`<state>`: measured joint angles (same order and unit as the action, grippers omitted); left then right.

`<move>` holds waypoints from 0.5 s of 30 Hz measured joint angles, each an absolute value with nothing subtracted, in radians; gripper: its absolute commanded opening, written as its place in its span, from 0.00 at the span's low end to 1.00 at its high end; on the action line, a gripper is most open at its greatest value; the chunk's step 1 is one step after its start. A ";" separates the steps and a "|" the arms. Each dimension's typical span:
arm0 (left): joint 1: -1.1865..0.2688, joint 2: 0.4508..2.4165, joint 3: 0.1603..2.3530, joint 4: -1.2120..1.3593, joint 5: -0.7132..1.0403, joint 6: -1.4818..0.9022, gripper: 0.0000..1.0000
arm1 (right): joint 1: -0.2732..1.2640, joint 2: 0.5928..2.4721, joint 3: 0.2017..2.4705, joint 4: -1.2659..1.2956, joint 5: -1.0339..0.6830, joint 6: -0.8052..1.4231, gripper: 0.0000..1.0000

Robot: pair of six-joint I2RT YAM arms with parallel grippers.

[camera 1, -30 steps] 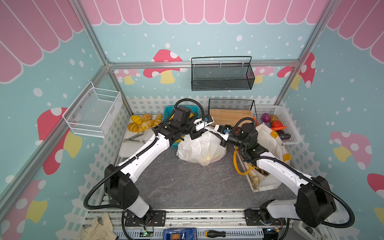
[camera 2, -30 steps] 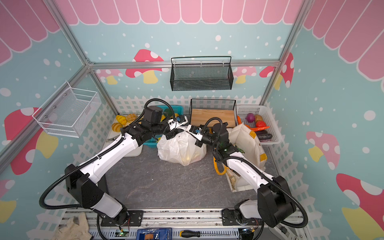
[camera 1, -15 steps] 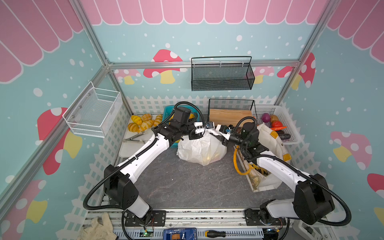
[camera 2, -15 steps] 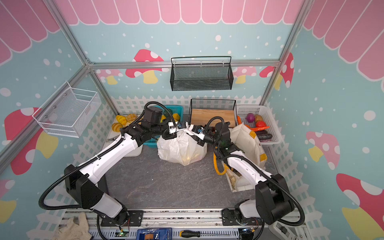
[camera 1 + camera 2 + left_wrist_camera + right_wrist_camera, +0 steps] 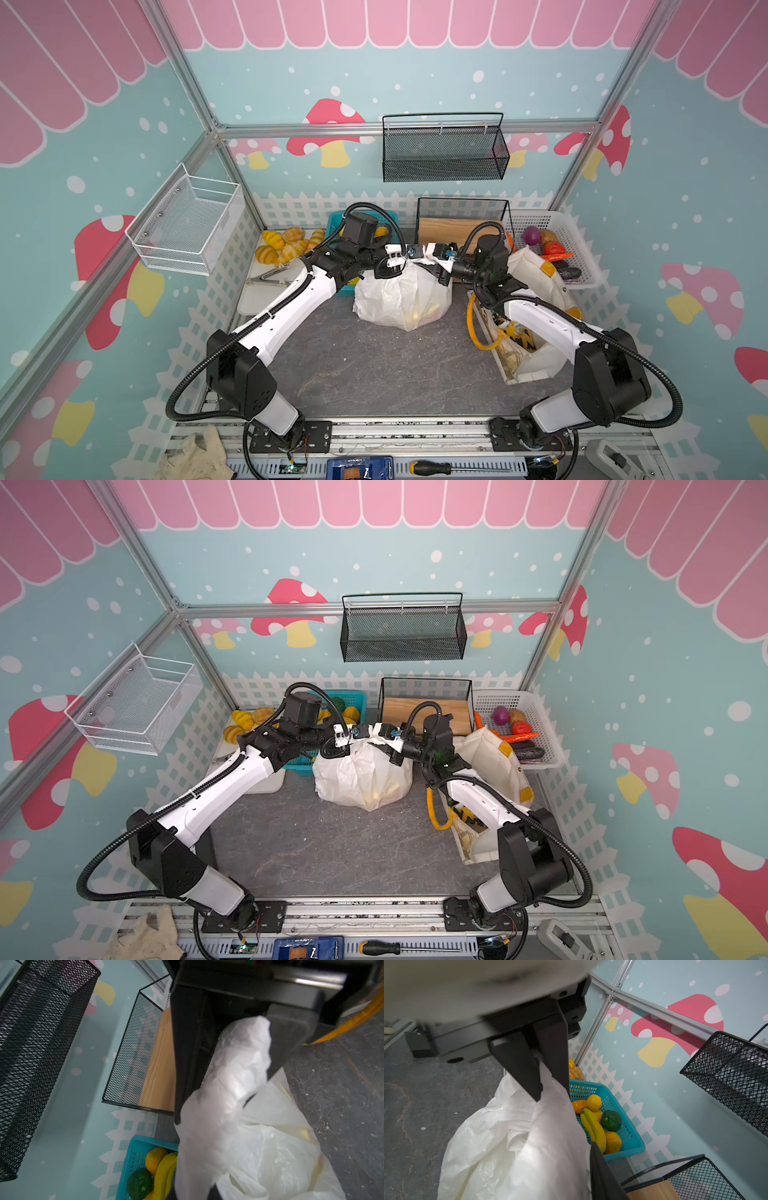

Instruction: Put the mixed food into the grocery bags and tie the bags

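Note:
The white plastic grocery bag (image 5: 401, 295) (image 5: 363, 777) stands mid-table with yellow food showing through it. Both grippers meet just above its bunched top. My left gripper (image 5: 405, 254) (image 5: 548, 1084) is shut on a twisted bag handle (image 5: 550, 1109). My right gripper (image 5: 434, 255) (image 5: 243, 1047) is closing on the other handle (image 5: 239, 1076), which fills the gap between its fingers. The cream canvas tote (image 5: 536, 270) with its mustard handle (image 5: 473, 328) lies at the right, a yellow-and-black packet (image 5: 519, 336) inside. Bananas (image 5: 593, 1128) and oranges (image 5: 593, 1102) lie in the teal basket (image 5: 629, 1142).
Bread rolls (image 5: 286, 245) and tongs (image 5: 270, 276) lie on a white tray at the back left. A black mesh basket with a wooden board (image 5: 457, 228) stands behind the bag. A white basket of vegetables (image 5: 582, 249) sits at the back right.
My left gripper has closed on its handle. My right gripper opened, then began to close again on the other handle and shifted slightly toward the left one. The bag has stayed in place.

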<state>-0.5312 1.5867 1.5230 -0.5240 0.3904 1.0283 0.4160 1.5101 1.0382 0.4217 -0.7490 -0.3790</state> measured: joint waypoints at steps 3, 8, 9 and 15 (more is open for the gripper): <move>-0.529 1.587 1.523 -0.533 0.390 1.020 0.10 | 0.416 1.523 1.045 0.427 -0.759 -0.368 0.02; -0.530 1.586 1.524 -0.543 0.360 0.973 0.22 | 0.420 1.525 1.045 0.435 -0.720 -0.348 0.00; -0.532 1.585 1.524 -0.543 0.340 0.956 0.26 | 0.421 1.525 1.045 0.436 -0.703 -0.340 0.00; -0.558 1.552 1.480 -0.527 0.209 0.889 0.39 | 0.436 1.516 1.032 0.453 -0.686 -0.258 0.00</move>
